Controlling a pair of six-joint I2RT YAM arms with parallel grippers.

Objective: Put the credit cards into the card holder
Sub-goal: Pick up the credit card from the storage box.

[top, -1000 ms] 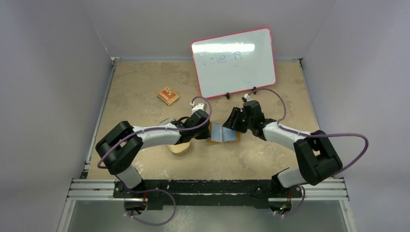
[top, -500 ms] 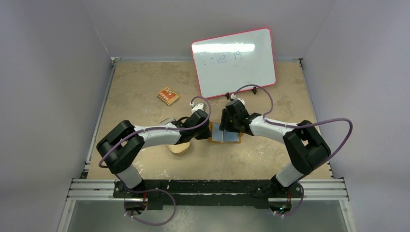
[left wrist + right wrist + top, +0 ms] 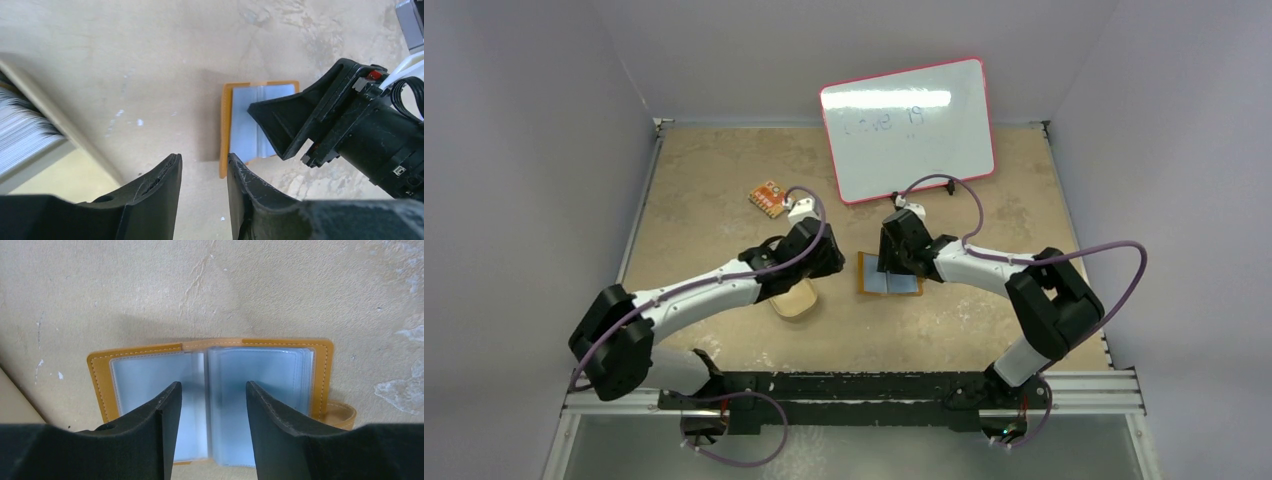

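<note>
Spreading across the top view is the tan mottled surface, with a red-framed whiteboard propped at its 12 o'clock edge, faint writing on it too dim to read. The left arm reaches from 7 o'clock toward the middle, and the right arm bends in from 5 o'clock to meet it there.

The card holder lies flat and open near the centre of the surface. It has orange outer edges, pale blue-grey sleeves facing up, and a small tab sticking out at one corner. The right fingers are spread apart right over it, straddling the middle fold where the stacked sleeves begin and pinching nothing. Whether their tips press on the sleeves cannot be told.

At 9 o'clock of the card holder, a little apart, sits a tan oval dish, partly under the left arm. The left fingers hang between dish and holder with a narrow gap between them, released and empty. In the left wrist view a stack of grey-silver cards shows at the 9 o'clock edge, inside the dish rim.

An orange patterned piece lies alone at 10 o'clock of the holder, well apart.
</note>
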